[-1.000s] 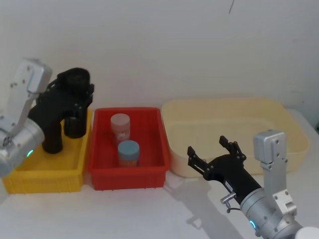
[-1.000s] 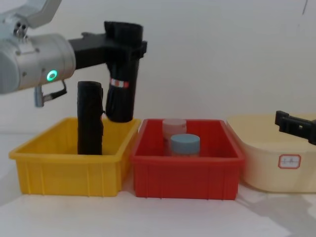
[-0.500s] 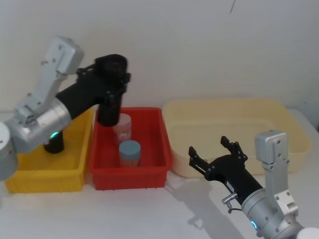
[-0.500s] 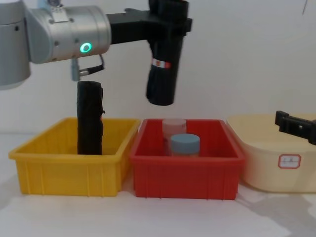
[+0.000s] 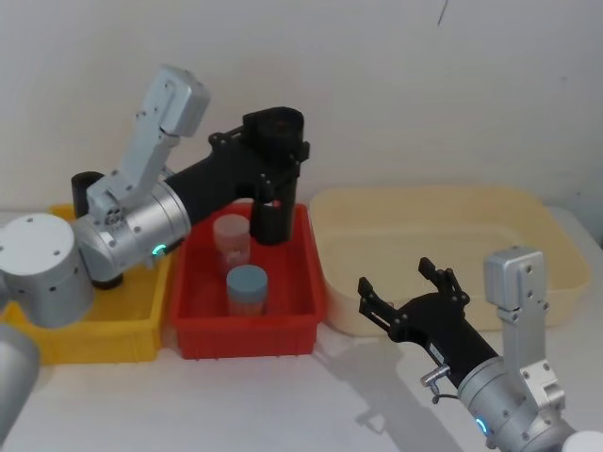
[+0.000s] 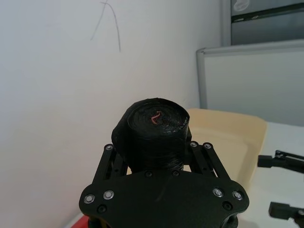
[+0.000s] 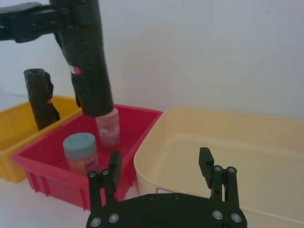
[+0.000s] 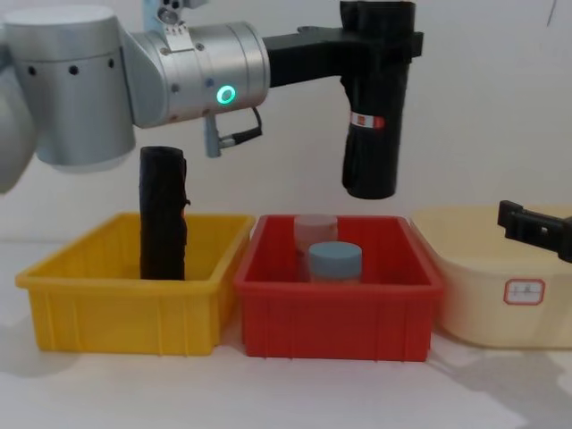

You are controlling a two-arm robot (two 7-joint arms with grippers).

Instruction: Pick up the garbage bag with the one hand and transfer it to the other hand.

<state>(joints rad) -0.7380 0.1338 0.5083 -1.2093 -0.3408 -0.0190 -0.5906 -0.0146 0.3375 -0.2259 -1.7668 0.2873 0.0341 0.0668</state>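
Your left gripper [image 8: 380, 40] pinches the garbage bag [image 8: 370, 143] near its top. The roll hangs upright below the gripper, above the red bin [image 8: 335, 313]. Your right gripper [image 5: 400, 281] sits spread, well apart.

1. The garbage bag [image 8: 370, 165] carries a red-and-white band [image 8: 367, 121]; no lettering on it is legible.
2. The cream tub [image 8: 465, 313] bears a red-edged white sticker [image 8: 524, 291]; its faint marks, perhaps writing, are unreadable.
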